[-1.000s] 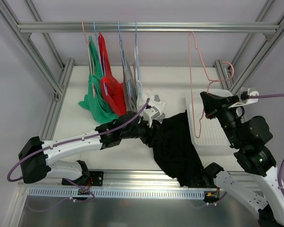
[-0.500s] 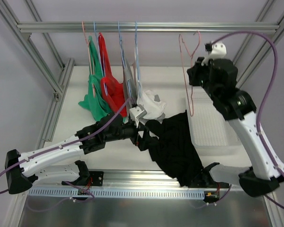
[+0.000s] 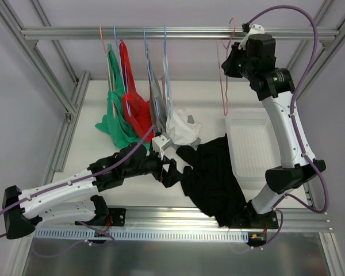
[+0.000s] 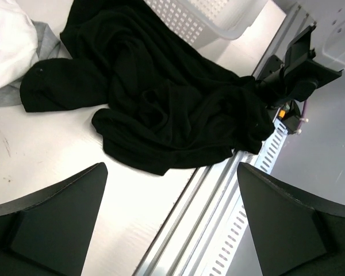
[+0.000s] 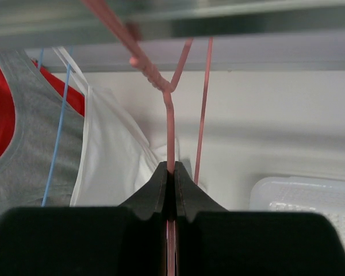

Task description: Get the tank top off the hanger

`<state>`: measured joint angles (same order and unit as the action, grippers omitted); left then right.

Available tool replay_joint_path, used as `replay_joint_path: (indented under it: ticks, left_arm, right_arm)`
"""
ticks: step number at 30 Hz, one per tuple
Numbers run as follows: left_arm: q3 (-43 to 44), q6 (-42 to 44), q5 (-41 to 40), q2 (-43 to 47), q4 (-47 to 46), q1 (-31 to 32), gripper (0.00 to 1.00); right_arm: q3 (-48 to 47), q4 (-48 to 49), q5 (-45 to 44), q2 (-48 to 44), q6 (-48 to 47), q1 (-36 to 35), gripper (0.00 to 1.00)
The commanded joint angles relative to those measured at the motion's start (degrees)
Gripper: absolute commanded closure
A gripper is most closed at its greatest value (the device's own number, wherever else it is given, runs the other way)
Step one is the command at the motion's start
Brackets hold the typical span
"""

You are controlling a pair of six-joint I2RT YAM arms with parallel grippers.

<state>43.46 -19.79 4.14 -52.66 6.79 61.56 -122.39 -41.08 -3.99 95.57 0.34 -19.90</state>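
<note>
The black tank top (image 3: 213, 178) lies crumpled on the table, off any hanger, and reaches the front edge. It also shows in the left wrist view (image 4: 161, 98). My left gripper (image 3: 172, 170) is open and empty, just left of the black cloth and above the table; its fingers (image 4: 46, 224) stand wide apart. My right gripper (image 3: 226, 62) is raised to the top rail (image 3: 161, 33) and is shut on the wire of the bare pink hanger (image 3: 223, 92). The wrist view shows the jaws (image 5: 171, 172) pinched on the pink wire (image 5: 170, 121) just below its hook.
Green (image 3: 116, 115), red (image 3: 135, 109), grey (image 3: 157, 106) and white (image 3: 175, 123) tank tops hang on hangers at the rail's left. A white perforated basket (image 3: 250, 144) stands at the right. The table's front metal edge (image 4: 218, 195) runs under my left gripper.
My right arm has moved the bare pink hanger from above the basket over to the rail. My left gripper has opened wider beside the black tank top and drawn back slightly left.
</note>
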Motion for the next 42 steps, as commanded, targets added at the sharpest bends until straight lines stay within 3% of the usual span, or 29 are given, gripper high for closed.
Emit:
replay_joint_path:
  ticks: [1,4,5,6,8,9,11,16,23,28,29,31,32,34,38,42]
  left_arm:
    - [2.1,0.3,-2.2,-2.9,0.1,0.9,0.01]
    - [4.7,-0.2,-3.8,-7.5,-0.1,1.0,0.01]
    - [5.6,-0.2,-5.6,-9.2,0.0,1.0,0.01]
    - [7.8,-0.2,-6.2,-13.1,0.0,1.0,0.01]
    - [9.9,-0.8,-7.7,-17.3,0.0,1.0,0.01]
    - [12.2,-0.9,-8.1,-21.8,0.0,1.1,0.01]
    - [14.7,-1.0,-8.4,-26.5,0.0,1.1,0.01]
    - [22.5,-1.0,-8.3,-40.7,0.0,2.9,0.01]
    - [29.7,-1.3,-11.5,-54.9,0.2,4.5,0.01]
    - [31.9,-2.4,-13.0,-63.4,1.3,6.7,0.04]
    - [32.1,-3.0,-14.1,-64.1,1.9,7.4,0.1]
    - [31.6,-4.6,-17.1,-64.5,2.6,7.8,0.57]
    - [30.3,-5.4,-18.2,-63.8,2.7,7.9,0.75]
    - [29.3,-6.3,-20.6,-59.6,3.9,8.1,1.0]
    - [29.3,-4.0,-27.1,-47.4,7.8,10.2,1.0]
    - [33.7,1.8,-27.5,-35.1,9.2,13.6,1.0]
  right_arm:
    - [3.6,1.1,3.3,-1.8,2.7,0.5,1.0]
    - [6.5,1.2,3.4,-3.3,2.6,0.7,0.99]
    - [6.9,1.2,3.3,-3.8,2.7,0.7,0.94]
    - [7.7,1.2,3.4,-4.4,2.6,0.8,0.77]
    - [8.1,1.1,3.5,-6.0,2.4,1.0,0.56]
    - [8.3,1.0,3.3,-6.6,2.4,1.4,0.27]
    - [9.4,0.7,3.3,-9.6,1.9,1.8,0.02]
    - [16.2,-2.4,2.3,-21.9,-1.6,3.3,0.0]
    - [33.0,-5.0,2.2,-47.0,-4.1,4.0,0.01]
    - [33.1,-9.4,5.5,-55.7,-6.4,4.0,0.0]
    - [32.8,-10.5,7.0,-56.5,-6.6,3.9,0.01]
    - [32.5,-10.9,8.0,-58.6,-6.8,4.0,0.0]
    - [32.5,-11.3,8.6,-59.4,-6.8,4.0,0.0]
    - [32.5,-11.7,8.8,-61.2,-6.8,4.0,0.0]
    - [33.2,-12.8,5.3,-63.2,-7.5,3.9,0.01]
    - [34.2,-13.4,0.7,-63.5,-8.0,3.8,0.01]
